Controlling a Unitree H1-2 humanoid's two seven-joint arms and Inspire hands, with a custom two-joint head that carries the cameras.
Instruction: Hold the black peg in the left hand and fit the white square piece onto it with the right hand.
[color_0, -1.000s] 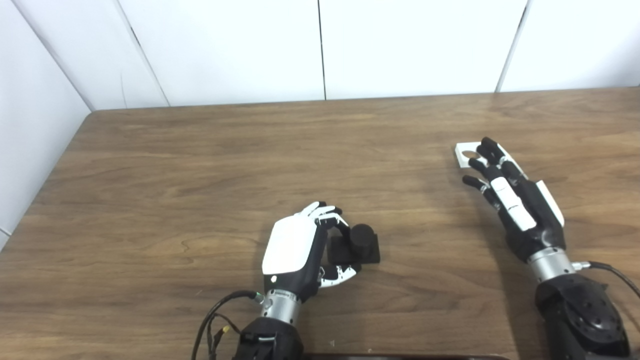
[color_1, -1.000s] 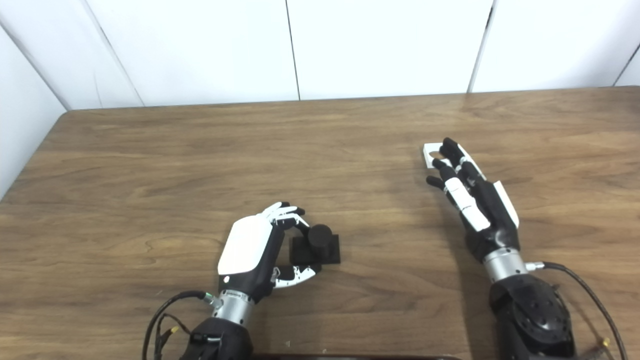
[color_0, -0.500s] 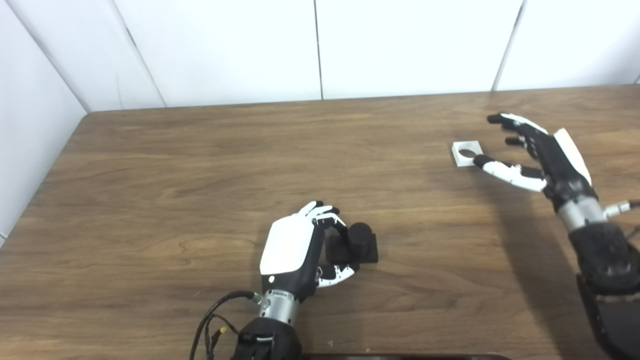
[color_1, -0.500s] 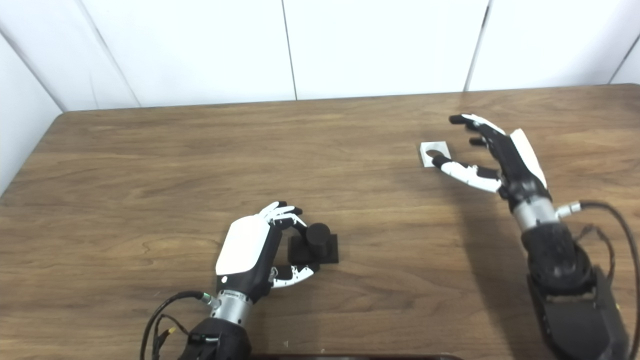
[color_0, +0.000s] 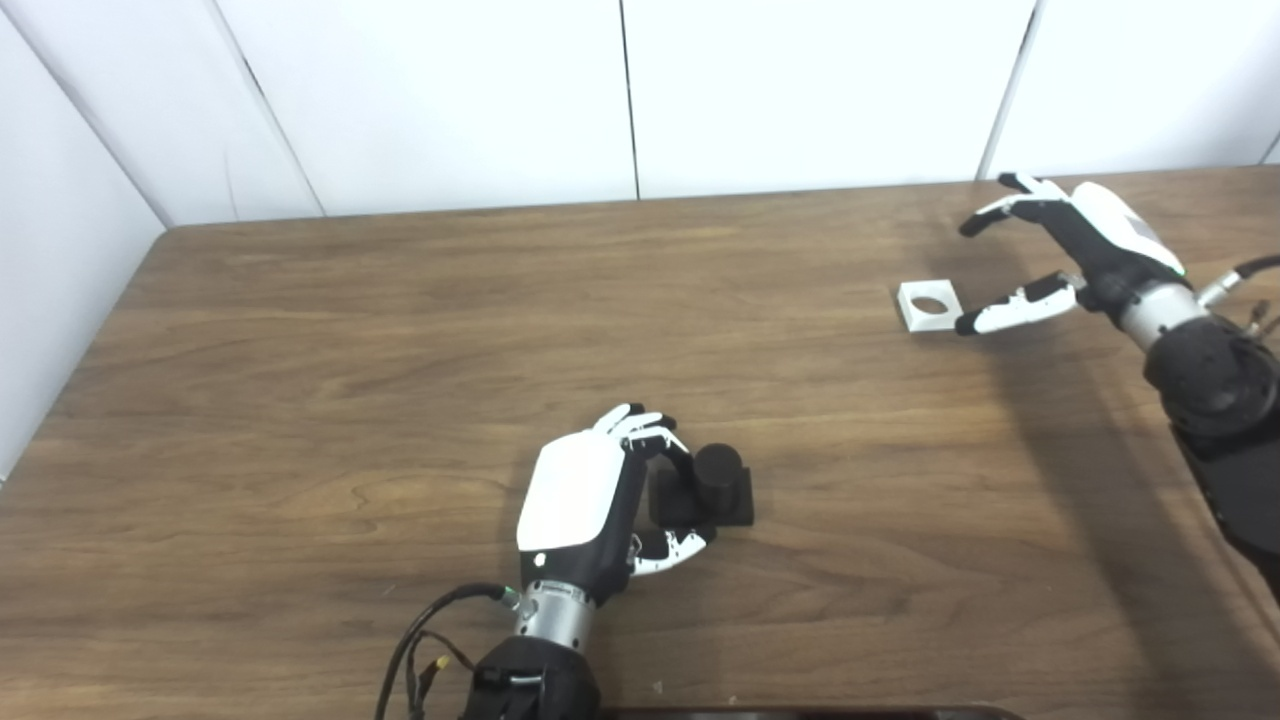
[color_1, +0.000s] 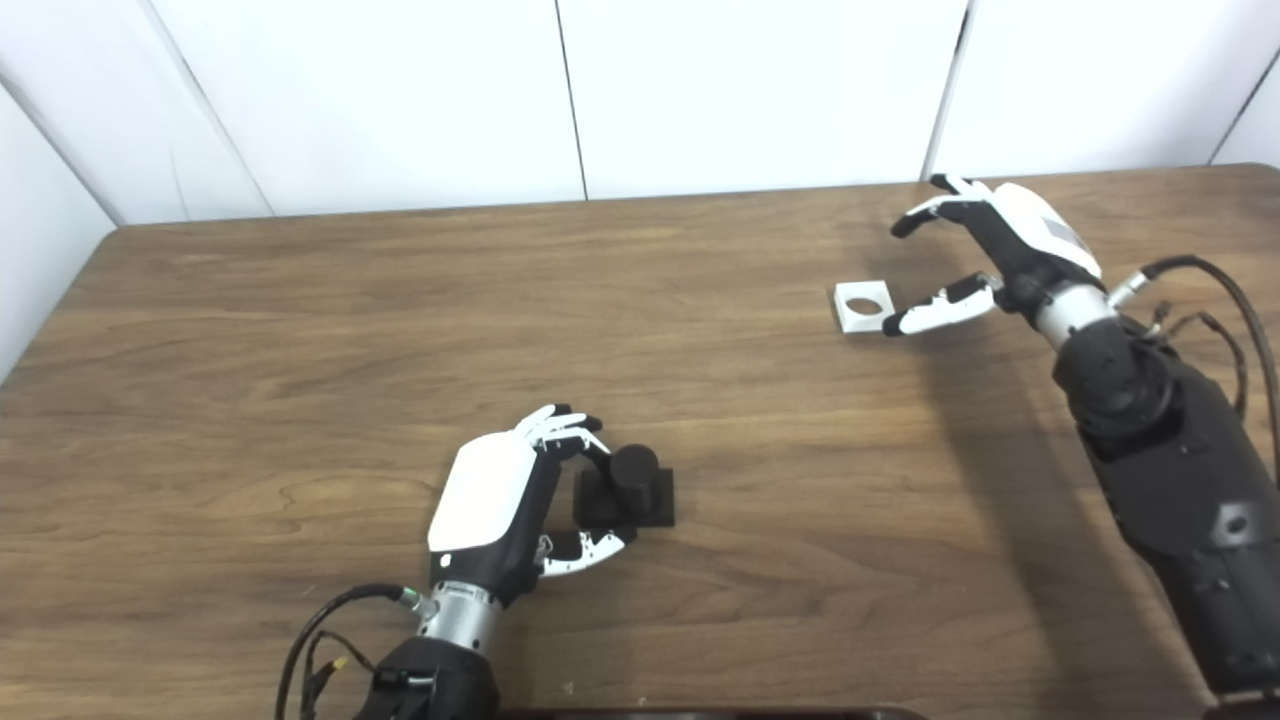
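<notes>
A: Do we find any brand, label or writing to read here?

B: We make out none that we can read on the hands, the pieces or the wooden counter (color_0: 400, 330).

A: Then let us count. What lies on the counter?

B: We count one black peg (color_0: 708, 485), a round post standing upright on a square black base, near the front middle of the counter. We count one white square piece (color_0: 929, 305) with a round hole through it, lying flat toward the far right, well apart from the peg. We also count two hands.

A: Is anything sitting inside anything else?

B: We see no container. The hole of the white square piece shows only the counter's shade, so we call it unfilled, and the peg carries nothing on its post.

A: How do we describe the left hand (color_0: 590, 495)?

B: Its fingers (color_0: 645, 432) curl around the far side of the peg's base and its thumb comes in from the near side, so we read it as gripping the black peg, which rests on the counter.

A: And the right hand (color_1: 1010, 250)?

B: We see it spread wide and holding nothing. It hangs just to the right of the white square piece, thumb tip just beside the piece's right edge; we cannot tell whether they touch.
</notes>
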